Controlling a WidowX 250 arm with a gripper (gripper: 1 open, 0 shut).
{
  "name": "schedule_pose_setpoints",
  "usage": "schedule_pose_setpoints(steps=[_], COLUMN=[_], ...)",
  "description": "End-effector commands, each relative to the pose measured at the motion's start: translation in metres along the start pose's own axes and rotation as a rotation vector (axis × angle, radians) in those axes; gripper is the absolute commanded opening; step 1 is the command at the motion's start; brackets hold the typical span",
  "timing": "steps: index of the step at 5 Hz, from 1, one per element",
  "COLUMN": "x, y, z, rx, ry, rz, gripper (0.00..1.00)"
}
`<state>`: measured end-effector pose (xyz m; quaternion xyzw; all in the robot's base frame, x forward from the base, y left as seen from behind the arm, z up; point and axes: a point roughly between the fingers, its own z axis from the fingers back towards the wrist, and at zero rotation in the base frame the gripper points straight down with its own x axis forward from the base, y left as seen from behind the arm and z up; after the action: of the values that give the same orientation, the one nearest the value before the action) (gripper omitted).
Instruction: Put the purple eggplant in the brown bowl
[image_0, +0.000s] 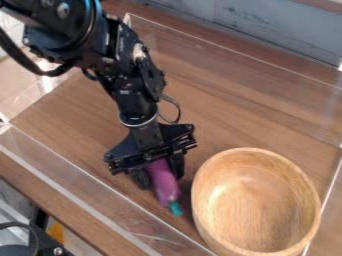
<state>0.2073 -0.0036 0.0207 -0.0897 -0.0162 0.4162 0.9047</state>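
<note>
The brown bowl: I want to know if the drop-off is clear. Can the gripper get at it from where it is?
Probably yes. The gripper, shut on the purple eggplant, sits just left of the brown bowl, which is empty, with nothing between them.

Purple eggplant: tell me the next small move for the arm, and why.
Probably lift straight up. The gripper is shut on the purple eggplant, which lies low on the table, left of the brown bowl. The bowl's thick rim stands between them, so height comes before moving sideways.
</note>
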Motion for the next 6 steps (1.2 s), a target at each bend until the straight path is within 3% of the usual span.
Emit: schedule_pose_setpoints(steps=[1,6], x=[-0.001,-0.007], y=[-0.003,0.0], z=[0.006,0.016], rx=[0.0,0.047], ry=[-0.017,-0.041], rz=[-0.026,-0.075], gripper=[0.0,0.0])
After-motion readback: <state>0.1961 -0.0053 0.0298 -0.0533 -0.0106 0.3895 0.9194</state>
